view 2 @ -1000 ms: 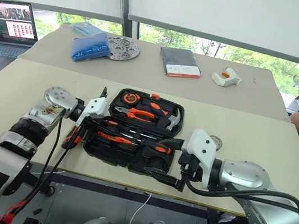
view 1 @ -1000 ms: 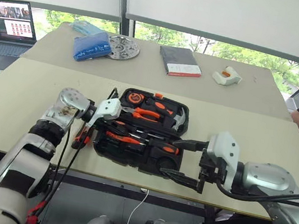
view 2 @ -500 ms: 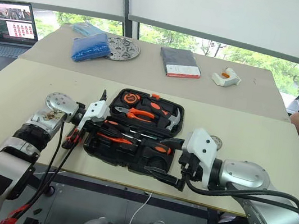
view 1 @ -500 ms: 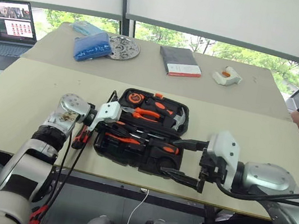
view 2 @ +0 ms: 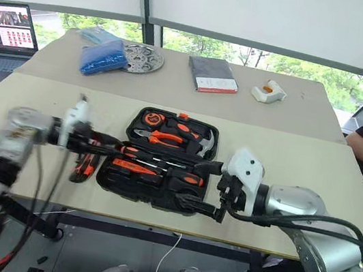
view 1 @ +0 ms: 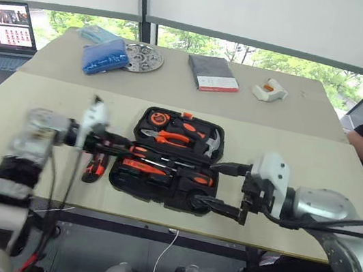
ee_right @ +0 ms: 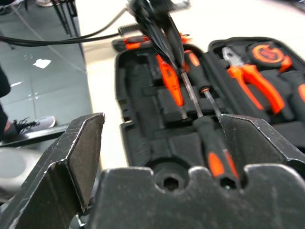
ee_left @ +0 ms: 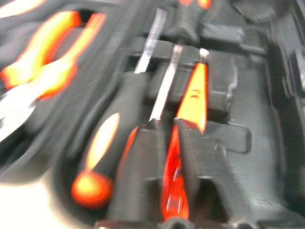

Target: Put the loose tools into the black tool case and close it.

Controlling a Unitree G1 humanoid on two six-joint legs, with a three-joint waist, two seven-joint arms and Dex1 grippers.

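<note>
left claw [view 1: 120, 141] over black tool case [view 1: 159, 191], right claw [view 1: 218, 187] wide

It looked like an office or a lab room. Big windows [view 1: 250, 54] with white blinds [view 1: 269, 15] ran behind two long tan tables [view 1: 49, 101]. A laptop [view 1: 5, 29] sat open at the far table's left end, with a grey book [view 1: 211, 73] near its middle.
</note>
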